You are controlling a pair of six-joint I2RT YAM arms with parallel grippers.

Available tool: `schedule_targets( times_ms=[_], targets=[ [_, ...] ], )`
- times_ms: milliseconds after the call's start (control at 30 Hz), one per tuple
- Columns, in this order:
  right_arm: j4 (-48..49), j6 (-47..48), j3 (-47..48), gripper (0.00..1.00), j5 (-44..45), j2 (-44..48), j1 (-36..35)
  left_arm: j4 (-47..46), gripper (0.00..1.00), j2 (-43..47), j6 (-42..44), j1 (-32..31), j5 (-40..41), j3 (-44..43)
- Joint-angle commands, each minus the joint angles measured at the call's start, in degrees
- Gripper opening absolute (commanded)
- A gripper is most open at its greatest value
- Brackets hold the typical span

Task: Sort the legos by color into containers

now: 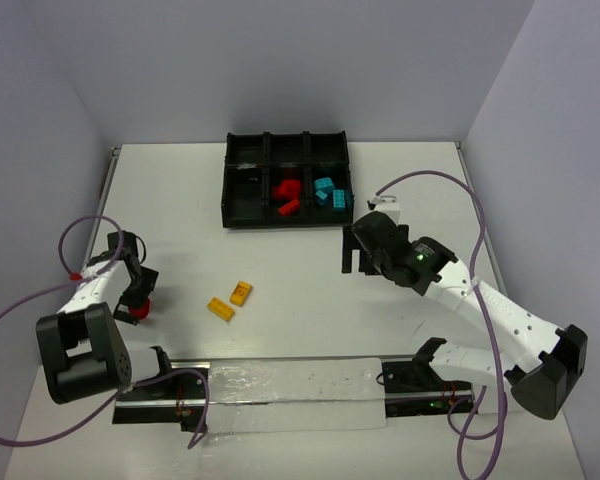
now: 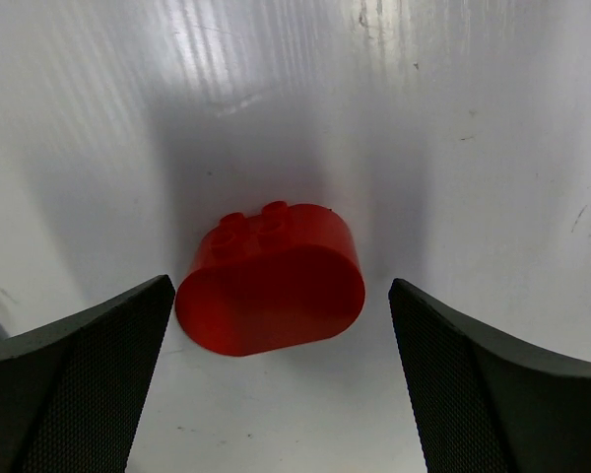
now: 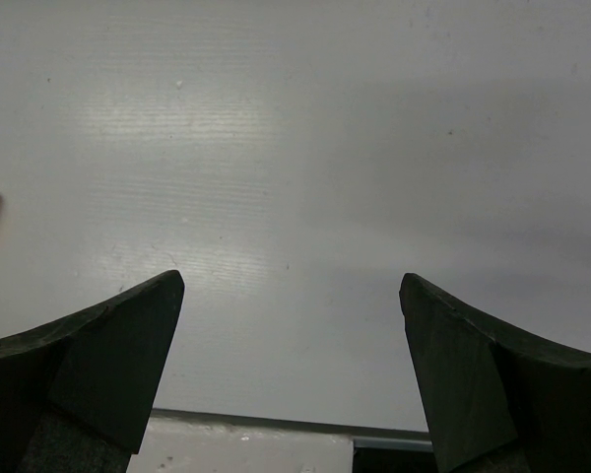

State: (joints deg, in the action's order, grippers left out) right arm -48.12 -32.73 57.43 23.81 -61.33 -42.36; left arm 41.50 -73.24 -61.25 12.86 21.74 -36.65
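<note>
The left gripper [image 2: 281,286] is held with its jaws wide apart, and nothing is gripped. The red lego [image 2: 276,261] is seen on the table [image 2: 453,108] between the jaws. It lies off-centre, just beside the left-hand finger and only slightly apart from the right-hand one. Whether it is touched on the near side cannot be told. Its studs are turned away from the wrist, and its rounded ends face the two pads.

The step in hand is judged to be the grasp of this piece. The gripper is best shifted toward its left-hand side first, so that both pads arrive together and the lego is not shoved sideways. Because the ends are curved, the pads should be brought low, to mid-height of the piece, and closed slowly; a pinch set too high could squeeze it out.

The right gripper [image 3: 291,281] is likewise spread wide, with only bare table between its jaws.

Two yellow legos [image 1: 242,292] are left on the table, while red legos [image 1: 287,193] and cyan legos [image 1: 330,193] are already lodged in neighbouring compartments of the tray [image 1: 280,222].
</note>
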Motion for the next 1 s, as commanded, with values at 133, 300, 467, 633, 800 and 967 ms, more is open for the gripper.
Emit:
schedule_targets(
  times_ms=[133,300,467,633,800,967],
  targets=[
    [-0.92,-1.4,3.12,0.99,3.03,-1.39,-1.88,-9.65,0.99,-3.59,5.15,-0.49,-5.92,-1.07],
    [-1.01,-2.25,3.83,0.99,3.0,-2.73,-2.98,-14.47,0.99,-5.65,8.04,-2.79,-9.91,-3.04],
    [-1.35,-3.6,4.52,0.99,3.92,-2.83,-4.1,-13.63,0.99,-10.73,10.03,-10.46,-8.67,-8.41],
    [-2.12,-5.47,4.33,0.99,5.51,-1.78,-5.01,-12.48,0.99,-14.31,11.74,-16.97,-8.93,-14.27],
    [-2.85,-7.46,3.01,0.99,6.96,0.63,-5.63,-9.25,0.99,-13.79,13.45,-18.83,-9.34,-19.03],
    [-2.68,-8.32,1.38,0.99,8.1,2.09,-5.63,-2.89,0.99,-9.54,13.26,-18.75,-7.23,-22.33]
  ],
)
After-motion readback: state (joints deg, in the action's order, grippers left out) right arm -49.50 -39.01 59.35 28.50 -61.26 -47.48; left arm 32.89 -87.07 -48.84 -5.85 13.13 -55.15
